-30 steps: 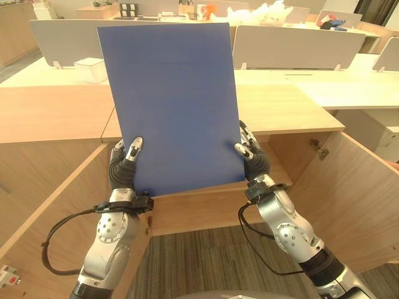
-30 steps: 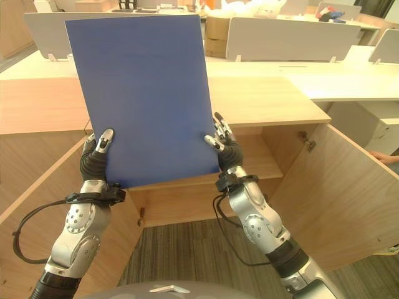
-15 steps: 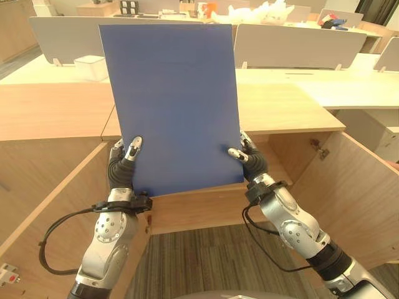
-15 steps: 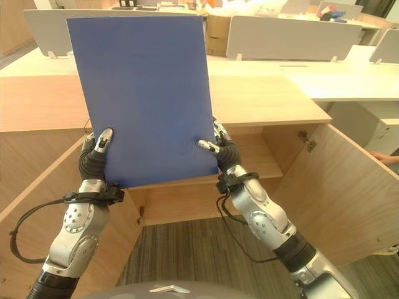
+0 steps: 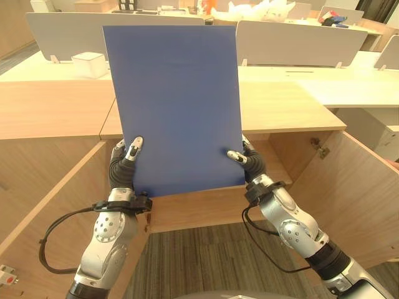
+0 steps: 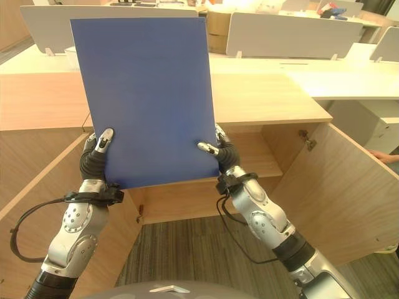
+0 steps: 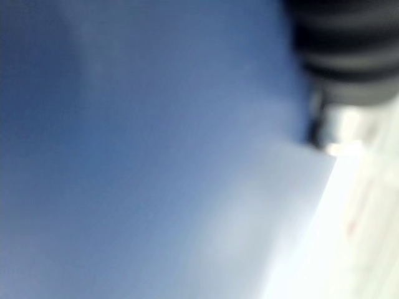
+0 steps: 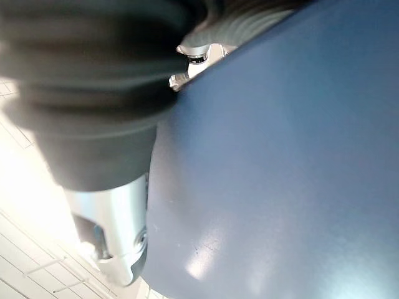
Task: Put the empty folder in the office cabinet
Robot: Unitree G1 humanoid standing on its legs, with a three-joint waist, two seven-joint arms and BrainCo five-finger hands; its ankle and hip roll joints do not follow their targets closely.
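Note:
A large blue folder (image 5: 177,106) stands upright in front of me, above the open wooden cabinet (image 5: 206,205). My left hand (image 5: 123,167) pinches its lower left corner, thumb on the near face and fingers behind. My right hand (image 5: 249,163) is open around the lower right edge, not yet gripping it, thumb across the front. The folder's blue face (image 7: 156,149) shows close up in the left wrist view, and the folder (image 8: 280,162) again in the right wrist view. The folder hides most of the cabinet's inside.
The cabinet's right door (image 5: 358,193) stands swung open, and its left door (image 5: 56,205) too. A wooden top (image 5: 293,109) runs behind the folder. White desks with grey dividers (image 5: 299,43) stand further back. Striped carpet (image 5: 206,255) lies below.
My right thumb has slid a little inward across the folder's front. The folder stays upright, and the whole picture has shifted slightly.

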